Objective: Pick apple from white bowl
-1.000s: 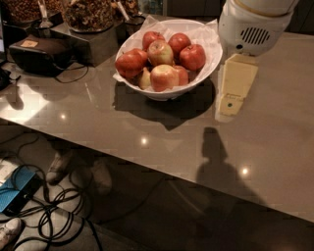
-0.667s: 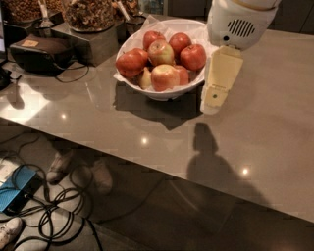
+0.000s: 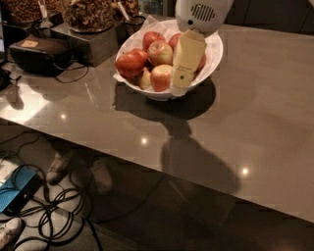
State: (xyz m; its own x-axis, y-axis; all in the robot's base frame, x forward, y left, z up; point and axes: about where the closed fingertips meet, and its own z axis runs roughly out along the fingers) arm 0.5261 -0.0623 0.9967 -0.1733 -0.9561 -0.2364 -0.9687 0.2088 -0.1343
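Observation:
A wide white bowl lined with crinkled white paper stands on the grey-brown counter at the top centre. It holds several red and yellow apples. My gripper hangs from its round white wrist housing directly over the right half of the bowl. Its cream fingers point down and cover the apples on that side. The fingertips sit near the bowl's front rim.
Dark containers of nuts stand at the top left behind the bowl. A black device with a cable lies in front of them. The counter's front edge runs diagonally; cables and a blue object lie on the floor below.
My gripper has moved left from beside the bowl to over its right half. The view has not shifted, and the bowl sits in the same place.

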